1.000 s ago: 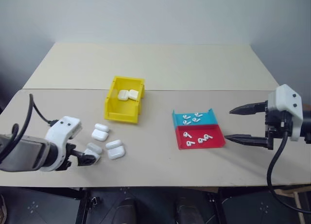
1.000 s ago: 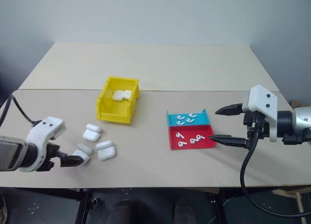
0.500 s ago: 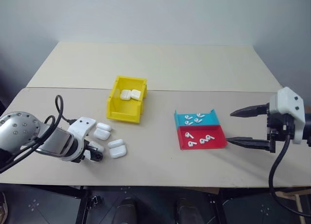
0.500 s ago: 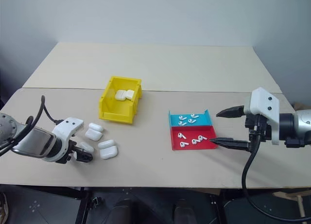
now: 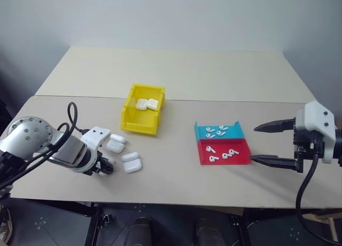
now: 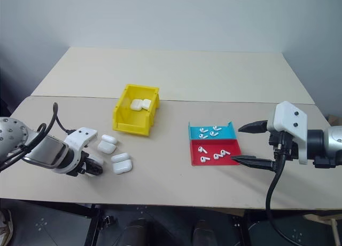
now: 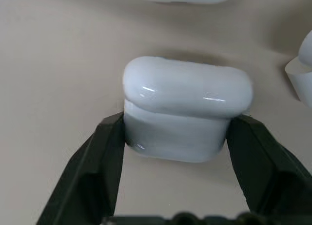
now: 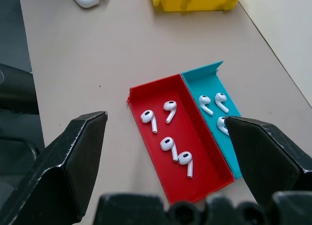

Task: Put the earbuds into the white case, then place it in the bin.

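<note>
Glossy white plastic against matt black: in the left wrist view the left hand (image 7: 175,220) is clenched on a small rounded white case (image 7: 183,110), one finger pressed to each short side, lid closed and the case resting on the pale beige bench (image 5: 176,70). My reading is that it is gripped low on the body so the hinged lid stays free to be flipped.

In the left eye view that hand sits at lower left of the frame. Two more white cases (image 5: 131,163) lie loose just beside it, so three on the bench. Two further cases rest inside the bright yellow rectangular plastic bin (image 5: 143,109), upper centre-left, its lowered lip facing the robot; likely an easy drop from the front.

Right of centre, a shallow blue tray (image 5: 218,131) and a shallow red tray (image 5: 223,151) sit touching. The tiny white stemmed earbuds (image 8: 168,130) are sorted there: four in the red, four in the blue. Probably one side per tray.

The right hand (image 5: 275,143) hovers at right of the frame, released, fingers spread wide, aimed at the trays, grasping nothing.
</note>
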